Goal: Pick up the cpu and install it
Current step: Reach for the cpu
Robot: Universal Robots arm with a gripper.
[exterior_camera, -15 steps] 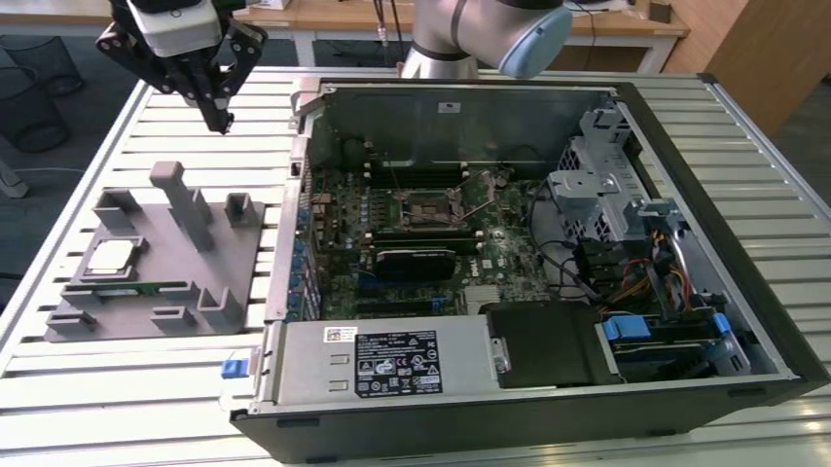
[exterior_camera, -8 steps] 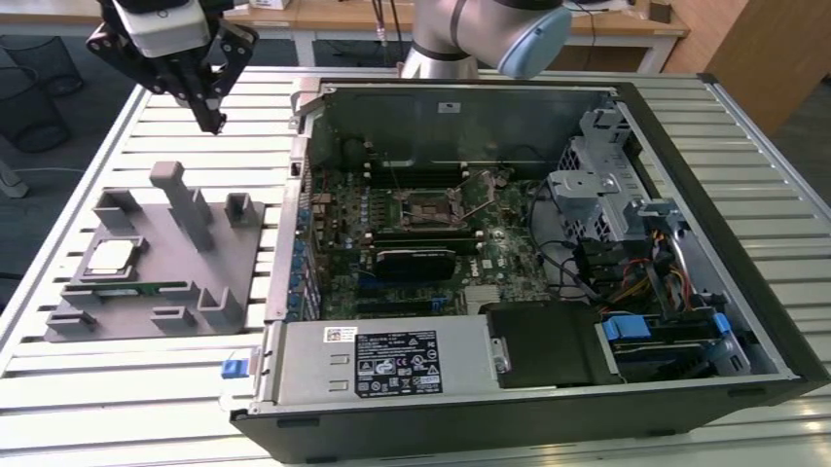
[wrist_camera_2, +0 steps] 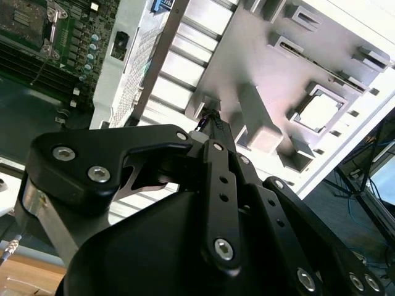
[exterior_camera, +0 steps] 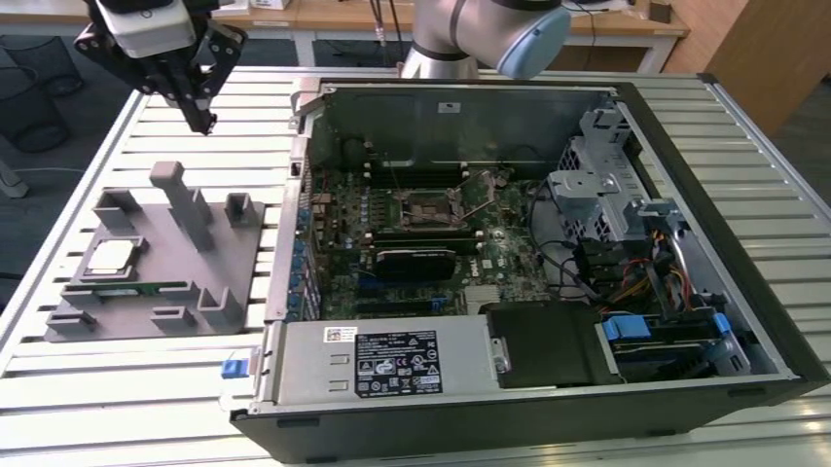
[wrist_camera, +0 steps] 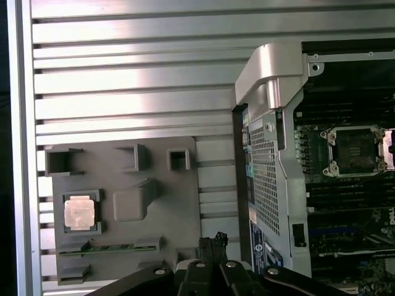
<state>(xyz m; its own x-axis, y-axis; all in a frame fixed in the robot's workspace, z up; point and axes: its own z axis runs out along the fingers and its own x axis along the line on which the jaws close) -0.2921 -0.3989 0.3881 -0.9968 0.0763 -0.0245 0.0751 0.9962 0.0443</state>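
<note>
The black two-fingered gripper (exterior_camera: 204, 119) hangs over the slatted aluminium table (exterior_camera: 130, 389) near its far edge, its jaws drawn together on nothing. The small square silvery cpu (exterior_camera: 109, 257) lies flat in a recess of the grey plastic holder tray (exterior_camera: 156, 243), at the tray's edge toward the exterior view's left, well apart from the gripper. Beside the tray stands the open black computer case (exterior_camera: 520, 409), with the square processor socket (exterior_camera: 429, 207) mid-board.

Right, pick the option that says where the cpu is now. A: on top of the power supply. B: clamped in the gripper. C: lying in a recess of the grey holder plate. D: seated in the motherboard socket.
C: the cpu lies in a square recess of the grey holder plate, the gripper hangs apart from it and the motherboard socket is bare.
</note>
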